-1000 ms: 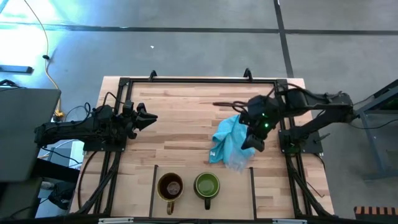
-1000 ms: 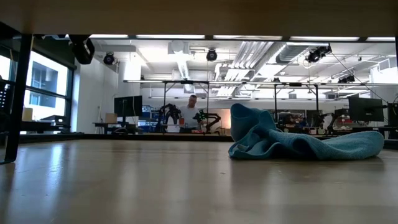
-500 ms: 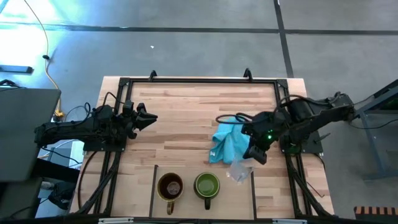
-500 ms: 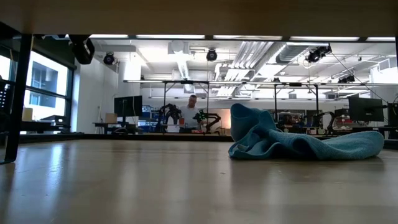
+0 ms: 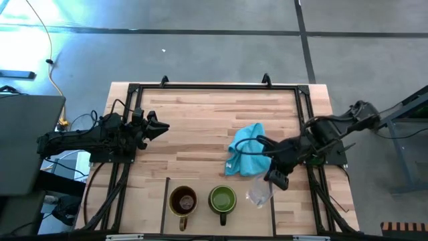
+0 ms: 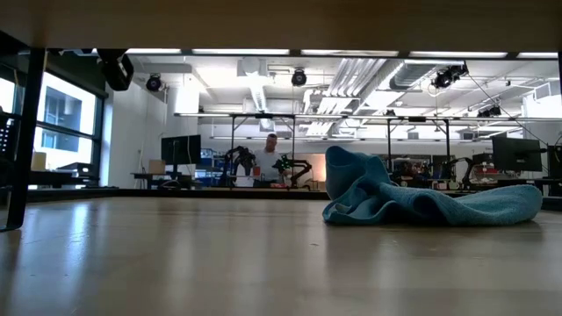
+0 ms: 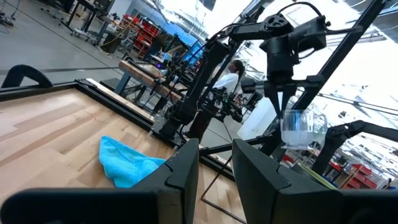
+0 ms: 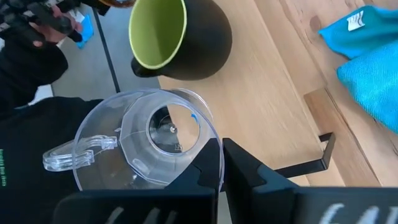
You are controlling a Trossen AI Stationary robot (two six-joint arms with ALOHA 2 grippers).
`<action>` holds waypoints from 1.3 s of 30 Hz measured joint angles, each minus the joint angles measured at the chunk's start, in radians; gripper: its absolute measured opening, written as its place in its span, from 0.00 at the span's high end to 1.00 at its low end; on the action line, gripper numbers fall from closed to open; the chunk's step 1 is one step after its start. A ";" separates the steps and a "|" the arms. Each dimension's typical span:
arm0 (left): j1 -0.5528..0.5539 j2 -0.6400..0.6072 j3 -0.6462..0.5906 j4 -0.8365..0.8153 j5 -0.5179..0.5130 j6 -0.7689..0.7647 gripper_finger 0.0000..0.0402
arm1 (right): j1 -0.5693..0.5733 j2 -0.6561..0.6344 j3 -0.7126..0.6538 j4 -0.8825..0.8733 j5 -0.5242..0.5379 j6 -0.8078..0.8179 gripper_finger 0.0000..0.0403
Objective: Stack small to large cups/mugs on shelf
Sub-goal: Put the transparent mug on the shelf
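Two mugs stand side by side in the same shelf (image 5: 200, 181) bay at the table's front edge: one mug (image 5: 182, 200) left, the other mug (image 5: 223, 199) right. The glass cup (image 5: 259, 193) hangs just right of them; the cloth (image 5: 245, 156) lies behind.

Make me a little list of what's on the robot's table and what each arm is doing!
brown mug: on the wooden slatted shelf, middle bay
green mug with dark outside: on shelf, beside the brown mug
clear glass cup: held above the shelf, right of the green mug
right gripper: shut on the clear glass cup's rim
left gripper: waiting at the table's left side, holding nothing
turquoise cloth: crumpled on the table, behind the shelf
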 joint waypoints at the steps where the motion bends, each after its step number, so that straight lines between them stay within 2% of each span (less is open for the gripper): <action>1: 0.000 0.000 0.000 0.000 0.000 0.000 0.79 | 0.008 0.004 0.000 0.000 0.004 0.005 1.00; 25: 0.000 0.000 0.000 -0.001 0.000 0.000 0.79 | 0.126 0.132 0.000 -0.055 0.091 0.005 1.00; 39: 0.000 0.000 0.000 -0.001 0.000 -0.001 0.79 | 0.140 0.150 0.000 -0.054 0.121 -0.054 1.00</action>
